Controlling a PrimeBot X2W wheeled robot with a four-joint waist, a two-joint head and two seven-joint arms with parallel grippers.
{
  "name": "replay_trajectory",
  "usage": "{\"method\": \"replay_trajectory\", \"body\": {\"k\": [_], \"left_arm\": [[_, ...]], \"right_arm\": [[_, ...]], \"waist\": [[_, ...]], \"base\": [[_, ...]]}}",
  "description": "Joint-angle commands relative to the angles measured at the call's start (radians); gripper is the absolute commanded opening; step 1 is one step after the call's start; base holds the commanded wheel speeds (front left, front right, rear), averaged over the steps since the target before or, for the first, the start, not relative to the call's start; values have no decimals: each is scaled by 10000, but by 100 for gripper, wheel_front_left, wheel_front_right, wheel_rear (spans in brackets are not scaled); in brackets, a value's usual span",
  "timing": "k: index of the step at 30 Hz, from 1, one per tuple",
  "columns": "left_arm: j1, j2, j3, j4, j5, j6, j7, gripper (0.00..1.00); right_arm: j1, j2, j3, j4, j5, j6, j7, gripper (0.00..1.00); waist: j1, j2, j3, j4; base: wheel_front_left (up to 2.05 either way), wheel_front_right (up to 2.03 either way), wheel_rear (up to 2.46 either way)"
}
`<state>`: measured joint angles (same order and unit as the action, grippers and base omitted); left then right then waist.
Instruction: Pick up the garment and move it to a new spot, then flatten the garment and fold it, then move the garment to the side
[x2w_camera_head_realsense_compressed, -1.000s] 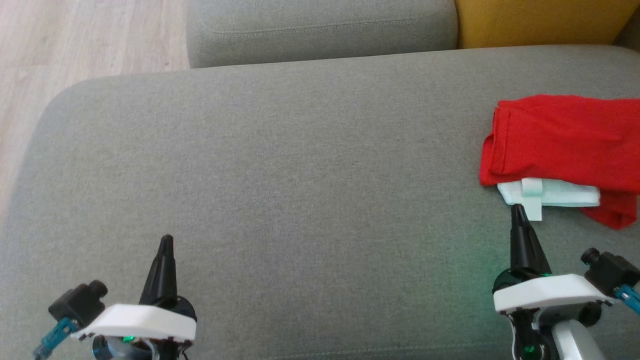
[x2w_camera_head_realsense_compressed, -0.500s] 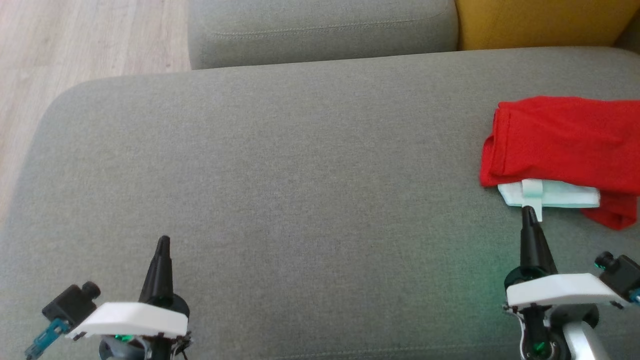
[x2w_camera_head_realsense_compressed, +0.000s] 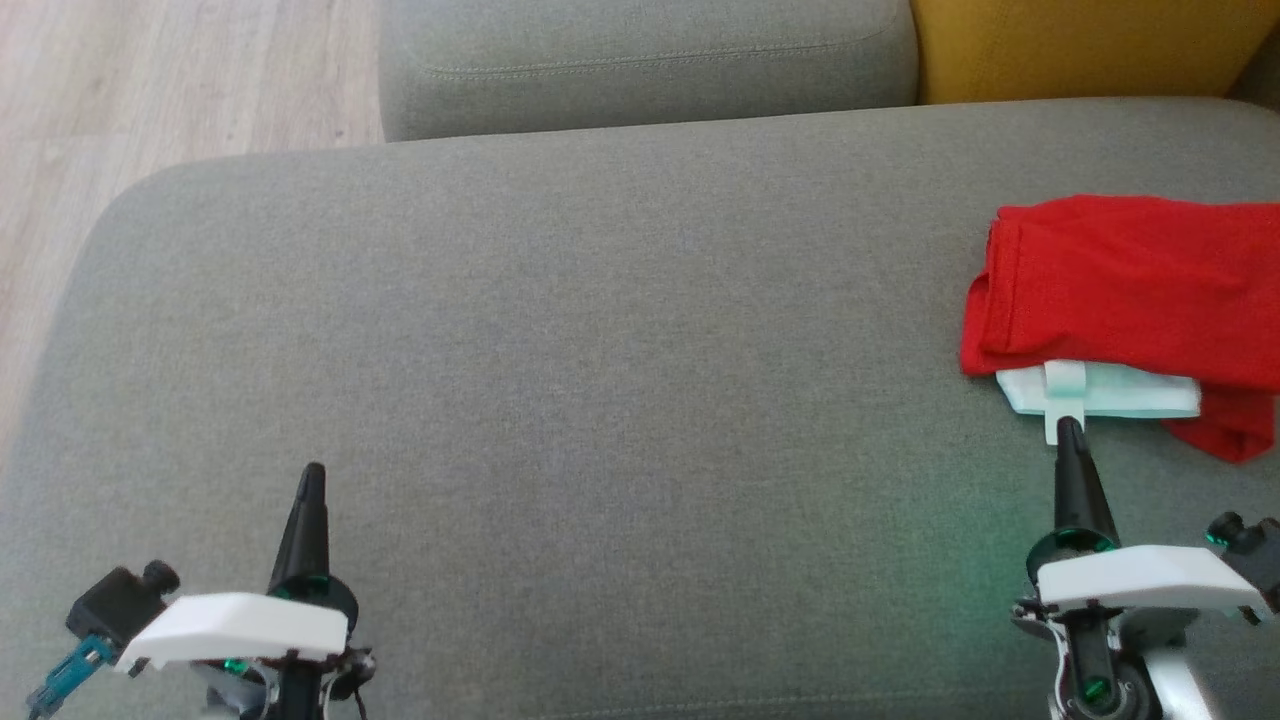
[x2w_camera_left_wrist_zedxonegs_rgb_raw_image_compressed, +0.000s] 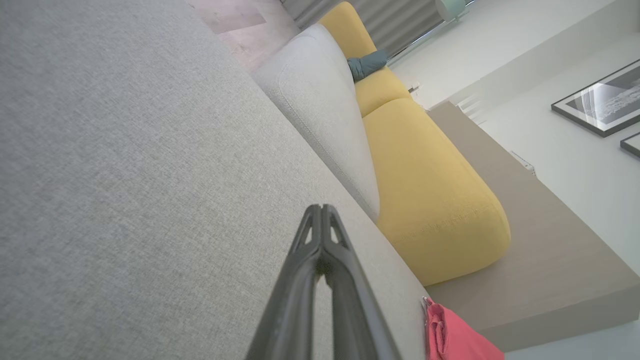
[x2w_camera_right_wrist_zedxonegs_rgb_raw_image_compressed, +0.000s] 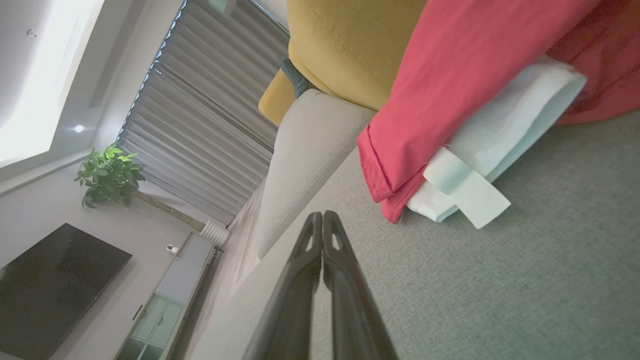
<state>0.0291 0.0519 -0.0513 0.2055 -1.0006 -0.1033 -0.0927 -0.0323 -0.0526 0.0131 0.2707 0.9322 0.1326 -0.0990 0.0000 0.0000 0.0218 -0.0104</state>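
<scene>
The garment (x2w_camera_head_realsense_compressed: 1130, 290) is a red folded bundle at the right edge of the grey sofa seat (x2w_camera_head_realsense_compressed: 600, 350), with a pale mint part (x2w_camera_head_realsense_compressed: 1120, 392) sticking out of its near side. My right gripper (x2w_camera_head_realsense_compressed: 1068, 427) is shut and empty, its tip just short of the mint tab. The right wrist view has the shut fingers (x2w_camera_right_wrist_zedxonegs_rgb_raw_image_compressed: 322, 216) low in the frame, with the red garment (x2w_camera_right_wrist_zedxonegs_rgb_raw_image_compressed: 450, 75) and its mint part (x2w_camera_right_wrist_zedxonegs_rgb_raw_image_compressed: 500, 145) ahead and to the right. My left gripper (x2w_camera_head_realsense_compressed: 312, 470) is shut and empty at the near left, far from the garment. In the left wrist view a red corner of the garment (x2w_camera_left_wrist_zedxonegs_rgb_raw_image_compressed: 450, 340) lies beside the shut left gripper (x2w_camera_left_wrist_zedxonegs_rgb_raw_image_compressed: 321, 207).
A grey back cushion (x2w_camera_head_realsense_compressed: 640, 60) and a yellow cushion (x2w_camera_head_realsense_compressed: 1080, 45) stand behind the seat. Wood floor (x2w_camera_head_realsense_compressed: 150, 80) lies past the seat's rounded left end. The seat is broad and bare between my two grippers.
Both arms have moved only a little. The right gripper has shifted right, the left gripper slightly left. The garment lies as before.
</scene>
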Motion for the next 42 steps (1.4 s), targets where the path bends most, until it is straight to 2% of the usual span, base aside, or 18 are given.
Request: {"method": "replay_trajectory", "body": {"k": [1,42], "left_arm": [[-566,146,267,-250,-255,-68,63,0],[-1092,158,1031,178,-4307,-207,1271,0]], "right_arm": [[-567,-203,10,-319,311,-10,87,0],[-673,-218,-617,-292,4841,-16,1268,0]], "waist": [[0,0,-4,2],[0,0,-127,71]], "base": [[0,0,0],[0,0,0]]}}
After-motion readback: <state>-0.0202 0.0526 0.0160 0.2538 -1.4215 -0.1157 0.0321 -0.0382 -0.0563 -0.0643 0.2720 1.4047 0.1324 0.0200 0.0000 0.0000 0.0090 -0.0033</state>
